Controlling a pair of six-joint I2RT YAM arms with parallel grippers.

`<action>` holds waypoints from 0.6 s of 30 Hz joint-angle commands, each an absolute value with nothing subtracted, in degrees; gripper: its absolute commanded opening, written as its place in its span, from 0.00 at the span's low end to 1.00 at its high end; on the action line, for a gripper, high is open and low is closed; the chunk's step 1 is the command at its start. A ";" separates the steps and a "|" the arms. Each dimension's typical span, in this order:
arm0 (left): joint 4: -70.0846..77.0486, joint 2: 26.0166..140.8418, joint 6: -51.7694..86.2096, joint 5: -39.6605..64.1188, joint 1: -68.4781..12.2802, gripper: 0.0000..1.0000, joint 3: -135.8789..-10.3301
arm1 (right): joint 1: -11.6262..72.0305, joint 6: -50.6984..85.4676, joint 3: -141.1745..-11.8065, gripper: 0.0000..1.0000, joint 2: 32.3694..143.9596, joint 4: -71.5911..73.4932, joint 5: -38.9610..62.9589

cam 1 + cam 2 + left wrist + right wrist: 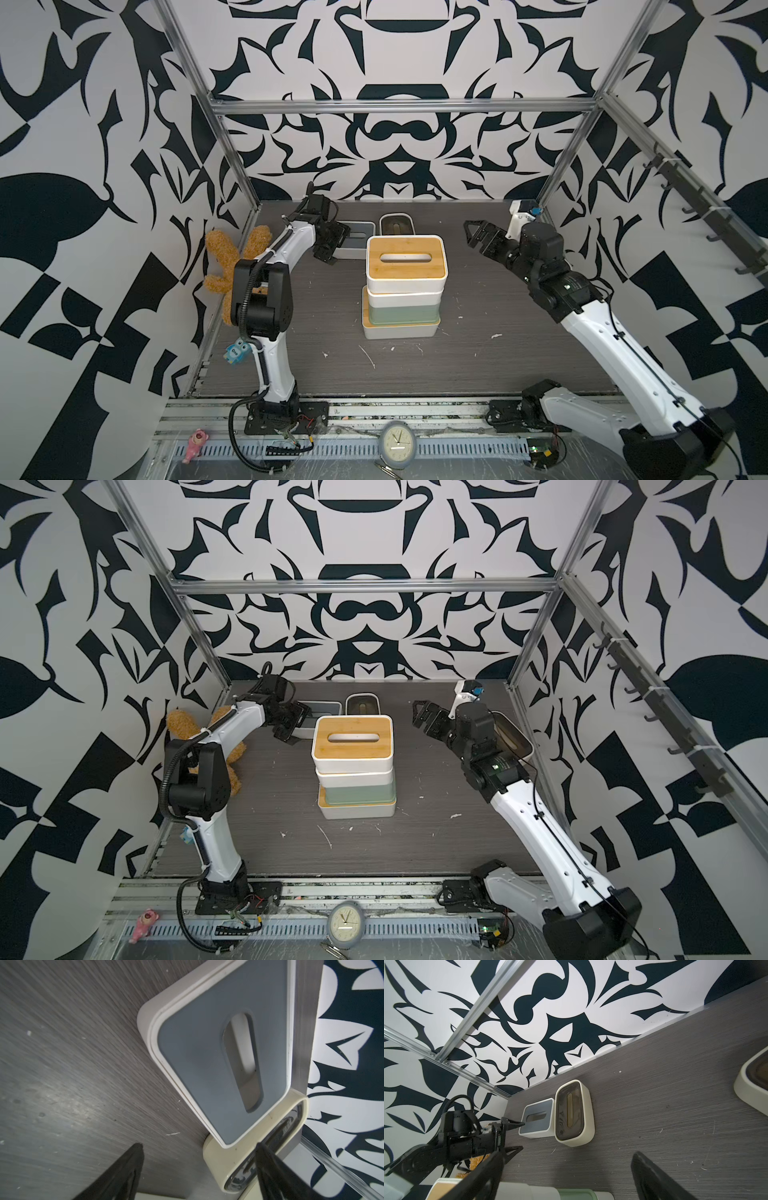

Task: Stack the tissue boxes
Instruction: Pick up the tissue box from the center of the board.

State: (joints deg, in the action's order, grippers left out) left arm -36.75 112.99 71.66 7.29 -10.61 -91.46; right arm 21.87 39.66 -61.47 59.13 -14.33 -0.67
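**Mia:** Where are the tissue boxes?

**Ben:** Four make a pile (pixel 402 309) in the middle of both top views. The top box (pixel 406 262) is white with a bamboo lid. Under it sits a white box (pixel 405 300), then the mint green box (pixel 401 316), then a bottom box (pixel 399 332) with a bamboo rim.

**Mia:** And the others?

**Ben:** The grey-lidded box (pixel 362 237) lies flat on the dark table (pixel 332 365), up and left of the pile. A cream box (pixel 397 224) with a dark lid lies right beside it (in the right wrist view they look pressed together). A second cream box (pixel 515 739) shows at the right edge of the table in a top view, half hidden behind the right arm (pixel 478 746).

**Mia:** What about the left gripper?

**Ben:** The left gripper (pixel 332 245) hangs at the left end of the grey-lidded box. Its jaws are apart and hold nothing. I cannot tell if it touches the box.

**Mia:** And the right gripper?

**Ben:** The right gripper (pixel 476 235) is above the table, right of the pile, well apart from it. Its jaws stand wide and empty.

**Mia:** What is that fuzzy thing?

**Ben:** A brown plush bunny (pixel 232 266), at the left edge of the table behind the left arm (pixel 262 299).
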 commanded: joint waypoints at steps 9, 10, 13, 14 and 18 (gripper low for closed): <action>-43.02 122.49 80.87 0.44 -11.43 0.81 -100.92 | 21.80 32.67 -58.45 0.99 50.02 -15.85 1.44; -43.50 123.27 80.90 0.06 -11.48 0.82 -101.71 | 21.80 32.34 -58.24 0.99 49.38 -16.22 1.86; -45.45 125.77 81.30 0.23 -11.48 0.83 -104.31 | 21.80 31.54 -57.39 0.99 47.55 -17.38 2.28; -45.84 126.46 81.27 0.10 -11.44 0.83 -105.14 | 21.80 31.30 -56.91 0.99 47.01 -17.40 2.20; -47.28 128.11 81.84 -1.08 -11.43 0.84 -107.31 | 21.80 30.81 -54.91 0.99 44.95 -17.40 1.58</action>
